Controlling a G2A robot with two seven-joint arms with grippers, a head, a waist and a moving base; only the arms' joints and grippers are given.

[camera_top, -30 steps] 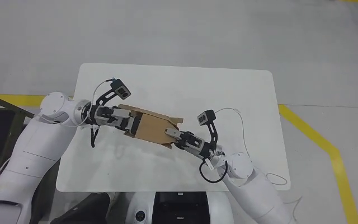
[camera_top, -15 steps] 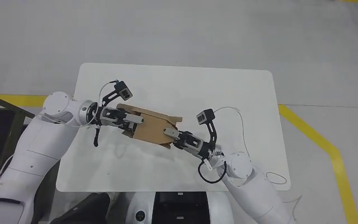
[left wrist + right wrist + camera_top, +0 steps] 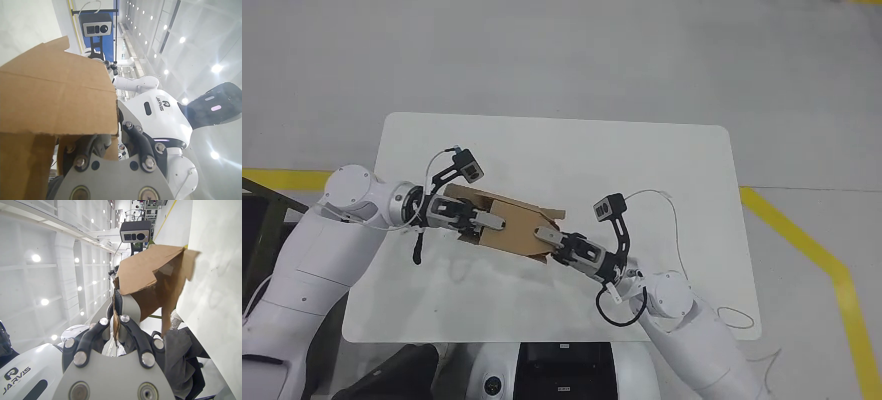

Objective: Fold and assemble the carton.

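A brown cardboard carton [image 3: 514,226] is held a little above the middle of the white table [image 3: 642,160], between my two arms. My left gripper [image 3: 485,218] is shut on the carton's left end; in the left wrist view the left gripper [image 3: 115,123] straddles a wall of the carton [image 3: 56,94], one finger outside and one inside. My right gripper [image 3: 546,238] is shut on the carton's right end. In the right wrist view the right gripper [image 3: 115,300] pinches a thin edge of the carton [image 3: 143,272], whose loose flaps hang open beyond it.
A thin white cable [image 3: 670,206] loops over the table beside the right arm. The far half of the table is bare. A yellow floor line [image 3: 807,245] runs past the table's right edge.
My left gripper has shifted to the right, toward the right gripper. The carton between them has shifted slightly to the left. The right gripper has barely moved.
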